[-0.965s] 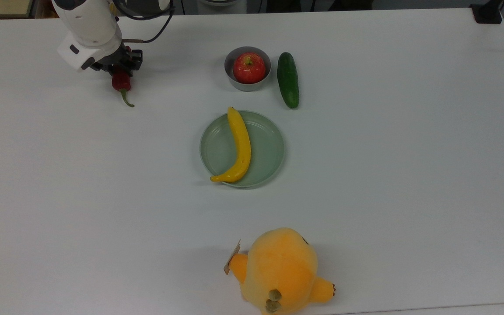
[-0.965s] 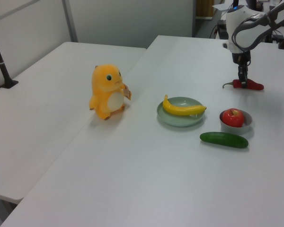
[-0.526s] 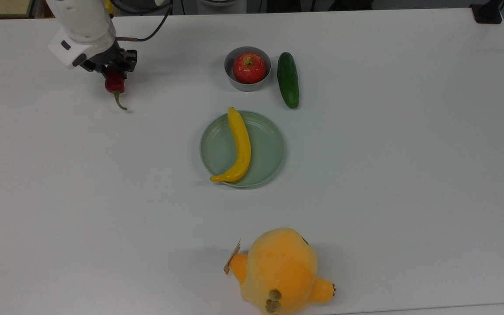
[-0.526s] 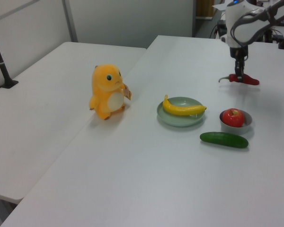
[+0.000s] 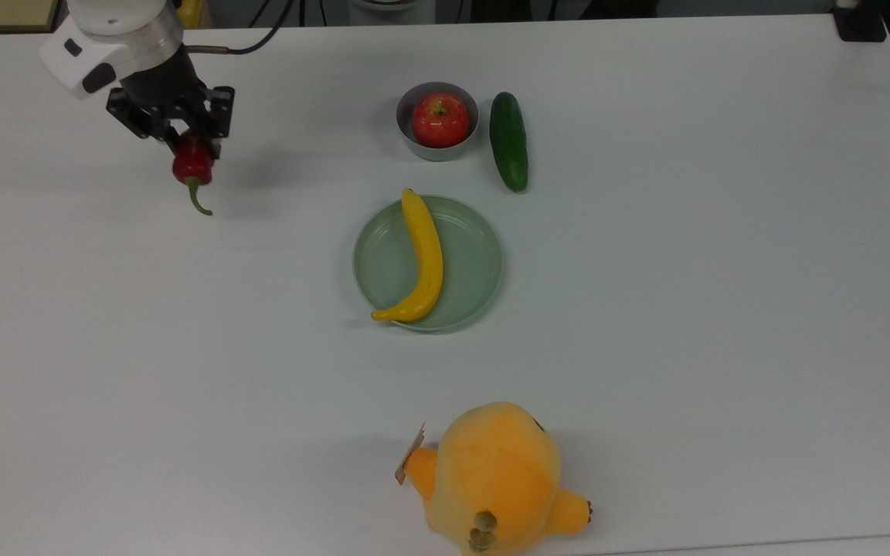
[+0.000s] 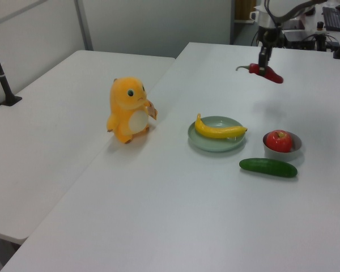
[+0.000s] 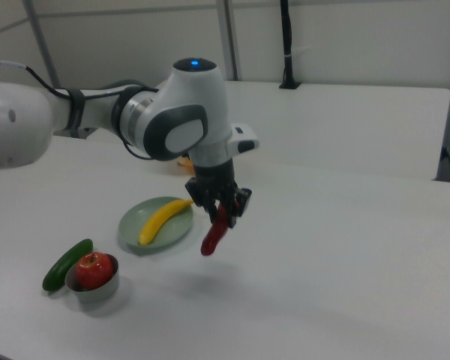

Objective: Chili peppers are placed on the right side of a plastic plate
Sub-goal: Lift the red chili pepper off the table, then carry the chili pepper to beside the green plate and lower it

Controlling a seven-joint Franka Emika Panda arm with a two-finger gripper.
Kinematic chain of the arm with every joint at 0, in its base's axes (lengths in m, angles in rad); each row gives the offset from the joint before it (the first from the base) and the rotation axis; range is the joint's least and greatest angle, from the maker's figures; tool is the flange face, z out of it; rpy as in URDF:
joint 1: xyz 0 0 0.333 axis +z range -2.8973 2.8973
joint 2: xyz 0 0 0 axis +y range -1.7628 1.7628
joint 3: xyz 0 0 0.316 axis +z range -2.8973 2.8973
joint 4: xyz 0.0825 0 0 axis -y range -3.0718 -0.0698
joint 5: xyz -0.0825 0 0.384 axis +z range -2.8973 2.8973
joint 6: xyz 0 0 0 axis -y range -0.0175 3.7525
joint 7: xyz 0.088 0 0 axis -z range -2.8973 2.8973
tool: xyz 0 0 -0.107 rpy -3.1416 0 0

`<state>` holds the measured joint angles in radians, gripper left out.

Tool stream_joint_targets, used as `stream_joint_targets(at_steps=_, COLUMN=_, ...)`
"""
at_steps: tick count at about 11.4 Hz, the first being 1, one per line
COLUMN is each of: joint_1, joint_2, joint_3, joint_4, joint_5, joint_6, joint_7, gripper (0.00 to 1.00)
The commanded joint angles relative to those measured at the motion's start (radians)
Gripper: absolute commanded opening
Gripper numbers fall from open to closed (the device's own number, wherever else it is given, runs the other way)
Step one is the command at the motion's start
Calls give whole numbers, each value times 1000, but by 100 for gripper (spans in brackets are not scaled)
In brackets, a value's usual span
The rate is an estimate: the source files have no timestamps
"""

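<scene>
Nearest in the top view I note an orange plush toy (image 5: 495, 479) standing at the front edge of the white table (image 5: 723, 309). Beyond it, mid-table, sits the plastic plate (image 5: 472, 266), with a yellow banana (image 5: 423, 259) lying across its middle, both tips reaching the rim. Behind the plate a small grey bowl (image 5: 437, 147) holds a red apple (image 5: 439, 120); a dark green cucumber (image 5: 508, 140) lies just beside the bowl, on the top view's right. Farthest, toward the top view's upper left and well apart from the plate, I see the gripper (image 5: 182, 131) clamped on the chili pepper (image 5: 192, 166). The left view shows the pepper (image 6: 269, 73) held clear above the table, its green stem pointing to the left view's left.
</scene>
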<state>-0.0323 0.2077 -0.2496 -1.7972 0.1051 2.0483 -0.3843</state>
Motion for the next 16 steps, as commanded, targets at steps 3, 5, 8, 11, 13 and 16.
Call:
stream_joint_targets(at_steps=3, joint_1=9, joint_2=192, joint_3=113, joint_4=218, joint_5=58, joint_6=-20, joint_7=85, gripper=2)
stream_joint_targets(at_steps=5, joint_1=8, joint_2=261, joint_3=151, joint_4=249, joint_5=58, joint_6=15, joint_7=88, gripper=2)
stream_joint_targets(at_steps=8, joint_1=6, joint_2=315, joint_3=190, joint_4=248, joint_5=58, joint_6=65, joint_7=90, gripper=2)
stream_joint_targets(at_steps=11, joint_1=8, joint_2=338, joint_3=197, joint_4=243, joint_5=56, joint_6=99, joint_7=88, gripper=17)
stream_joint_targets(at_steps=13, joint_1=9, joint_2=338, joint_3=197, joint_4=242, joint_5=54, joint_6=116, joint_7=88, gripper=80)
stream_joint_targets(at_steps=16, joint_1=9, joint_2=331, joint_3=197, joint_4=243, joint_5=48, joint_6=115, joint_7=88, gripper=100)
